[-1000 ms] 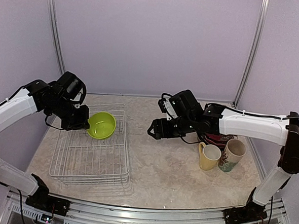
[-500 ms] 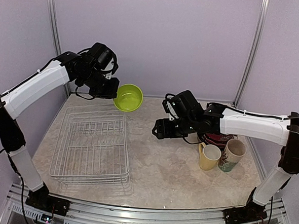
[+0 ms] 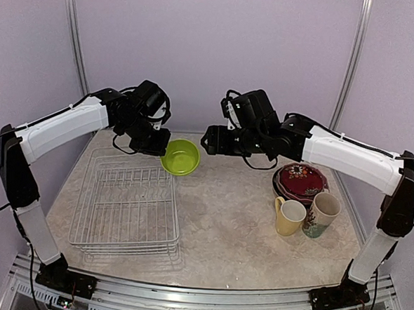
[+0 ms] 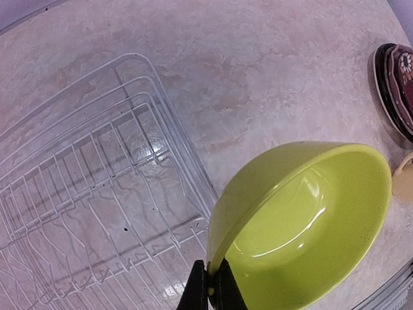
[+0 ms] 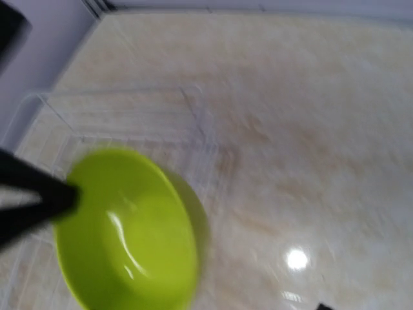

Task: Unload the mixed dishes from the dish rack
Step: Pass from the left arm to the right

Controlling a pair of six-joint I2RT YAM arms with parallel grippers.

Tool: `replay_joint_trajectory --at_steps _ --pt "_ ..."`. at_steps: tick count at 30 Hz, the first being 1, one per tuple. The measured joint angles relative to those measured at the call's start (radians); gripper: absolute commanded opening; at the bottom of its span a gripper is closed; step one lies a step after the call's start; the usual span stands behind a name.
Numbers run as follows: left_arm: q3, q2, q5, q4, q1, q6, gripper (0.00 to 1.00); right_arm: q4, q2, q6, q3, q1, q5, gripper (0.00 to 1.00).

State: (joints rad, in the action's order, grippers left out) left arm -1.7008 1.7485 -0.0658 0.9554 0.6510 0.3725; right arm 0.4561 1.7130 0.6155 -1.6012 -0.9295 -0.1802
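My left gripper [image 3: 163,144] is shut on the rim of the lime-green bowl [image 3: 181,157] and holds it in the air just past the far right corner of the dish rack [image 3: 126,206]. The left wrist view shows the fingers [image 4: 201,290] pinching the bowl's rim [image 4: 310,219] above the rack [image 4: 84,194]. The rack holds no dishes. My right gripper [image 3: 209,139] hovers just right of the bowl; its jaws do not show clearly. The blurred right wrist view shows the bowl [image 5: 126,232] and the rack [image 5: 129,116].
A stack of plates with a dark red patterned one on top [image 3: 300,182] lies at the right, with the pale yellow mug [image 3: 289,216] and the white floral mug [image 3: 321,213] in front of it. The plates [image 4: 397,84] also show in the left wrist view.
My left arm lifted the bowl out of the rack, carried it right, then lowered it a little. My right arm rose and swung back and left toward the bowl.
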Motion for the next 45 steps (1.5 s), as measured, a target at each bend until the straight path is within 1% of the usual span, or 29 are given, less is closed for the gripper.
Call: replay_joint_trajectory --at_steps 4,7,14,19,24,26,29,33,34,37,41,45 --pt "0.003 0.000 0.002 -0.009 0.003 0.000 0.00 0.023 0.108 -0.013 -0.143 0.000 -0.002 0.67" --pt "0.016 -0.001 0.001 -0.022 0.005 0.000 0.00 0.060 0.189 -0.020 -0.215 0.000 -0.008 0.64" --pt "0.035 -0.001 -0.004 -0.023 0.019 -0.003 0.00 0.148 0.312 -0.032 -0.302 0.000 -0.023 0.47" --pt "0.035 -0.001 -0.002 -0.023 0.024 -0.003 0.00 0.187 0.335 -0.041 -0.326 0.000 -0.034 0.33" --pt "0.035 -0.001 -0.002 -0.023 0.024 -0.003 0.00 0.199 0.360 -0.049 -0.361 0.000 -0.038 0.30" --pt "0.035 -0.001 -0.001 -0.023 0.024 -0.003 0.00 0.203 0.373 -0.050 -0.375 0.000 -0.037 0.26" --pt "0.035 -0.001 0.002 -0.024 0.024 -0.002 0.00 0.209 0.393 -0.051 -0.395 -0.002 -0.034 0.19" --pt "0.035 -0.001 0.005 -0.024 0.028 -0.002 0.00 0.216 0.410 -0.056 -0.409 -0.003 -0.032 0.03" --pt "0.035 -0.001 0.005 -0.026 0.031 -0.001 0.00 0.219 0.414 -0.057 -0.413 -0.003 -0.031 0.00" --pt "0.035 -0.001 0.006 -0.025 0.033 -0.007 0.00 0.247 0.417 -0.069 -0.413 -0.006 -0.033 0.00" --pt "0.035 -0.001 0.005 -0.023 0.035 -0.008 0.08 0.251 0.418 -0.072 -0.413 -0.006 -0.032 0.00" --pt "0.035 -0.002 0.010 -0.029 0.035 -0.005 0.23 0.251 0.418 -0.064 -0.408 -0.006 -0.038 0.00"
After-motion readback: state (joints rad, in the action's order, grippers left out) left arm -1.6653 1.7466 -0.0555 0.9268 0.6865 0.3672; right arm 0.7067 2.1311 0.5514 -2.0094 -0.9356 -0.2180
